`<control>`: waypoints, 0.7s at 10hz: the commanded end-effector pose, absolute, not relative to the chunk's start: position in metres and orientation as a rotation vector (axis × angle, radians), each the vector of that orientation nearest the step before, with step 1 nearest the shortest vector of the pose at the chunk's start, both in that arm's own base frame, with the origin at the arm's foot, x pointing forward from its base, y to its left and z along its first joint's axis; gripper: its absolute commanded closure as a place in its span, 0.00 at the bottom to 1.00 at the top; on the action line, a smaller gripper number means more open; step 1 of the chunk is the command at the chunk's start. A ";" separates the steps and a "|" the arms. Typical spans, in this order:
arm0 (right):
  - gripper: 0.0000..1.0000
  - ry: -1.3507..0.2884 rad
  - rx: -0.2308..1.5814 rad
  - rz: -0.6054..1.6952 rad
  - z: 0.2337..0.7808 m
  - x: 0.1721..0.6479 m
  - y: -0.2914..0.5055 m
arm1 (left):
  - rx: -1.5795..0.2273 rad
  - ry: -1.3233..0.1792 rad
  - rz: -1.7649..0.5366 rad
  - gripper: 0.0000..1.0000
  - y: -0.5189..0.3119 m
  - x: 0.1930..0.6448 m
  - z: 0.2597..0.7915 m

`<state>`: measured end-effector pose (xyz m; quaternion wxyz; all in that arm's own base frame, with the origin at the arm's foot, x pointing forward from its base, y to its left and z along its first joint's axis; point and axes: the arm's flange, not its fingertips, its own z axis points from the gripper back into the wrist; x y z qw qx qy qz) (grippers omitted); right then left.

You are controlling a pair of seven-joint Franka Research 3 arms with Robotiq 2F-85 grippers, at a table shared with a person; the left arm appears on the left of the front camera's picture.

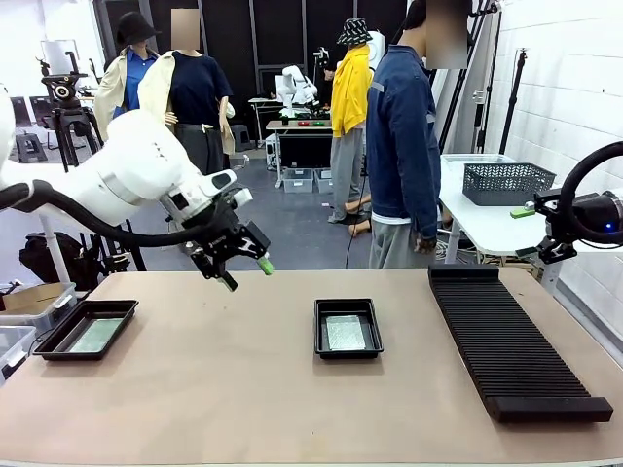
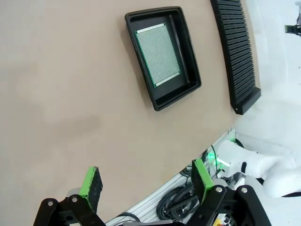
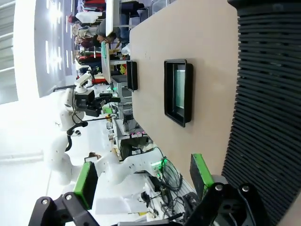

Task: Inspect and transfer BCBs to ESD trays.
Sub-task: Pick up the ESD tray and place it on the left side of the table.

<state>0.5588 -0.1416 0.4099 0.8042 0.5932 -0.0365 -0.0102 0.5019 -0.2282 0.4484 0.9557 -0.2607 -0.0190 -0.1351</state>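
Two black ESD trays lie on the tan table, one at the left and one in the middle. Each holds a green BCB, at the left and in the middle. My left gripper hangs open and empty above the table between the two trays. Its wrist view looks down past its open gripper at the middle tray and its BCB. At the far right my right gripper stands open and empty beyond the table's edge. Past that open gripper, the right wrist view shows the middle tray with its BCB.
A long black ribbed rack lies along the table's right side, also seen as the rack and the rack. A person stands at the far side. A grey mesh basket sits on a white table behind.
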 end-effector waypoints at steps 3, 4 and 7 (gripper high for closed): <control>0.00 -0.118 1.278 0.056 0.408 0.562 -0.139 | -0.405 -0.078 -0.241 0.00 -0.266 0.494 0.421; 0.00 -0.104 1.268 0.019 0.407 0.561 -0.141 | -0.380 -0.068 -0.227 0.00 -0.276 0.494 0.414; 0.00 -0.104 1.268 0.019 0.407 0.561 -0.141 | -0.358 -0.073 -0.175 0.00 -0.306 0.506 0.396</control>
